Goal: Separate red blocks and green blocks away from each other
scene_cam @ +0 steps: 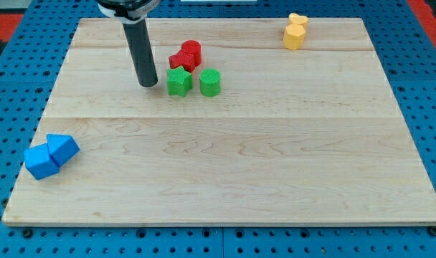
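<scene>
A cluster sits at the upper middle of the wooden board [225,158]. A red cylinder [192,51] and a red block of unclear shape [180,61] stand touching each other. Just below them is a green star-shaped block [179,82], touching the red block. A green cylinder [210,82] stands right of the star. My tip [148,84] rests on the board just left of the green star, a small gap apart. The dark rod rises from it to the view's top.
Two yellow blocks [295,33] stand together at the board's top right. Two blue blocks [51,155] sit together at the board's left edge, lower down. A blue pegboard surrounds the board.
</scene>
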`<move>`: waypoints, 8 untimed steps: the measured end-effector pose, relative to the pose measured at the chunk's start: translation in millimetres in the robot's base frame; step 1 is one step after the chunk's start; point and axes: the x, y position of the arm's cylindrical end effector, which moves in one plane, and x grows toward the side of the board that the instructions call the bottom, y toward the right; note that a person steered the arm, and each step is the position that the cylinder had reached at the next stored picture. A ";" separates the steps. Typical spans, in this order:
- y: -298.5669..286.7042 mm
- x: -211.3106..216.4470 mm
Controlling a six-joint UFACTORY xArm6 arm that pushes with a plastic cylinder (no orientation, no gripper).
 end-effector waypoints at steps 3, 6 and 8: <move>74.9 -35.3; 101.1 -35.4; 83.9 -101.5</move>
